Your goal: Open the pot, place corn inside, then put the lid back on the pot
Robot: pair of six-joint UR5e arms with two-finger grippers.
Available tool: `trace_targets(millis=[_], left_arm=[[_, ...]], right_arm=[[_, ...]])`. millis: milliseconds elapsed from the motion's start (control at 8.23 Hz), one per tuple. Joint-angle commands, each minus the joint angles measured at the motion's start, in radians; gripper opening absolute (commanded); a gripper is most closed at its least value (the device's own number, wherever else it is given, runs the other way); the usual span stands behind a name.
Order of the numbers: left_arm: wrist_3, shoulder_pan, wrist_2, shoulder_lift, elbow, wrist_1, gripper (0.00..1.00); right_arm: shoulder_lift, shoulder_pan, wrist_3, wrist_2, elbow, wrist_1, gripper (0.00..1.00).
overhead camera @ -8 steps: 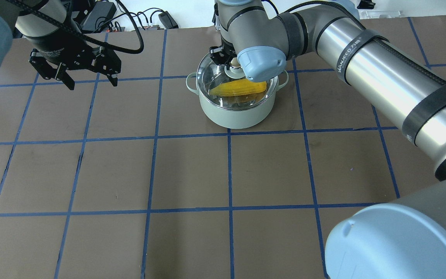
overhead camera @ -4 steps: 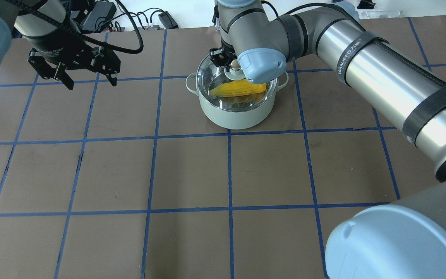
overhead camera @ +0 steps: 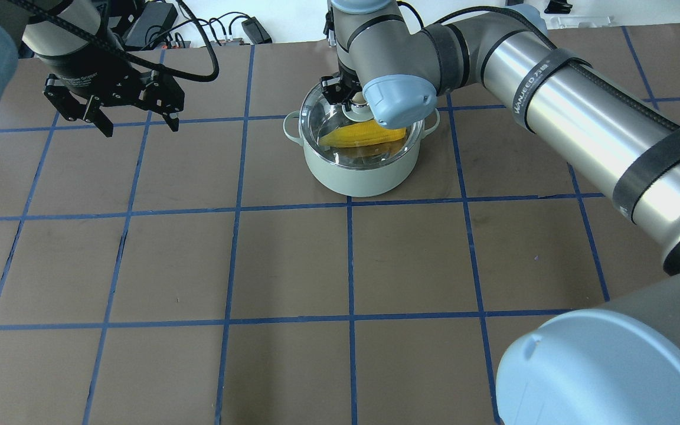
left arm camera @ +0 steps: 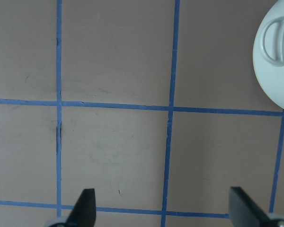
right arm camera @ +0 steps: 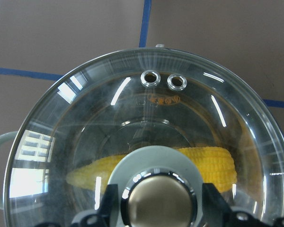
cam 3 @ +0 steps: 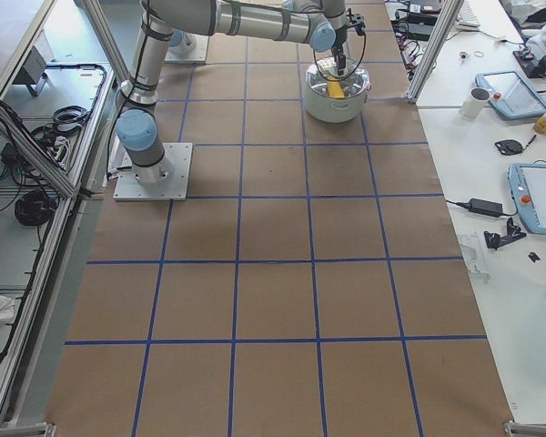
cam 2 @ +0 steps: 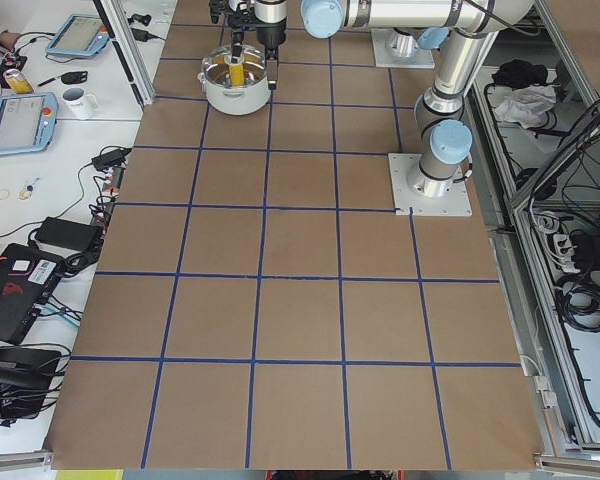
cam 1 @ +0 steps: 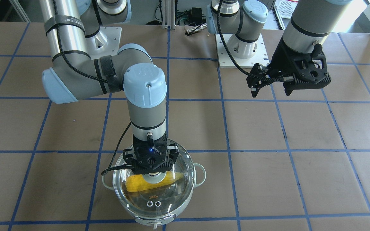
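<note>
The brown paper-covered bench [overhead camera: 198,265], ruled into squares by blue tape, carries one vessel. In the overhead view, the round shiny steel pot with a pale mint-green outside [overhead camera: 363,177] stands toward 12 o'clock of the bench's middle. Its two small loop handles stick out at 9 o'clock [overhead camera: 291,127] and 3 o'clock [overhead camera: 431,121].

The large round clear glass dome lid [overhead camera: 316,121] covers the pot's mouth, its rim lined up with the pot's rim.

Through the glass lies the bright yellow tapering corn cob [overhead camera: 363,136], flat inside the pot. In the overhead view its pointed end aims at 9 o'clock and its blunt end at 3 o'clock.

The right hand [right arm camera: 159,208] comes straight down over the lid's centre. Its two black fingers [right arm camera: 108,208] are opening on opposite sides of the pale green and gold-beige knob [right arm camera: 158,198], at 9 and 3 o'clock of it in the right wrist view.

The left hand [overhead camera: 139,130] hangs above bare bench at 9 o'clock from the pot, well apart from it. Its fingers are spread wide and hold nothing. In the left wrist view the pot's edge shows at 2 o'clock.

Two small metal vent rings [right arm camera: 150,78] sit side by side in the glass, at 12 o'clock from the knob in the right wrist view.
</note>
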Motion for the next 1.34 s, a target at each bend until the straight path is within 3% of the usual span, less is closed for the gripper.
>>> trace_targets(millis=[0, 243, 729, 1094, 1215], left_arm=[[0.000, 0.000, -0.002, 0.000, 0.000, 0.000, 1.00], [0.000, 0.000, -0.002, 0.000, 0.000, 0.000, 1.00], [0.000, 0.000, -0.002, -0.002, 0.000, 0.002, 1.00], [0.000, 0.000, 0.000, -0.002, 0.002, 0.003, 1.00], [0.000, 0.000, 0.003, 0.000, 0.002, 0.002, 1.00]], right_arm=[[-0.038, -0.009, -0.007, 0.007, -0.001, -0.002, 1.00], [-0.108, -0.027, -0.010, 0.007, 0.008, 0.036, 1.00], [-0.435, -0.154, -0.016, 0.008, 0.197, 0.285, 1.00], [-0.555, -0.196, -0.013, 0.010, 0.198, 0.504, 1.00], [-0.552, -0.194, -0.015, 0.013, 0.203, 0.489, 1.00]])
